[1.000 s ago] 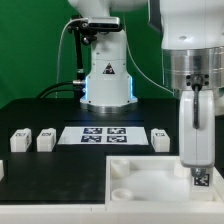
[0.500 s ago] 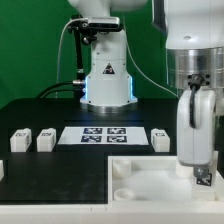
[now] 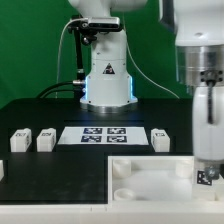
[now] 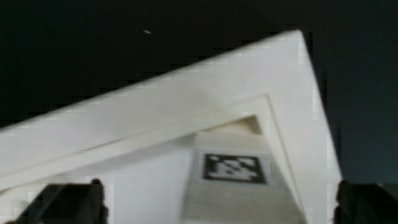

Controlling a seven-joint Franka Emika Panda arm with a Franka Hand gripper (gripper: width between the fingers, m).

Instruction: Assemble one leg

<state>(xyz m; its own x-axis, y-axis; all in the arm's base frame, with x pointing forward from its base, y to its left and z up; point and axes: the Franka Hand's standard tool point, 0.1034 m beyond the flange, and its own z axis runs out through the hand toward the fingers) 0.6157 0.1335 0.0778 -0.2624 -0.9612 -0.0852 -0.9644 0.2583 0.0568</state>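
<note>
A leg [image 3: 207,179], a small white block with a black-and-white tag, stands upright at the right end of the large white tray-like part [image 3: 140,182]. My gripper [image 3: 207,165] hangs straight down over it. In the wrist view the leg [image 4: 233,170] sits between my two dark fingertips [image 4: 71,202], with a gap showing on each side, so my gripper [image 4: 217,205] is open around it. The tray's white corner [image 4: 196,95] fills that view against the black table.
Three more white legs lie on the black table: two at the exterior view's left [image 3: 19,141] [image 3: 45,140] and one [image 3: 160,139] right of the marker board [image 3: 103,134]. The arm's base [image 3: 105,75] stands behind.
My gripper has shifted toward the exterior view's right and turned, and now stands directly over the leg. The leg's tag has barely moved.
</note>
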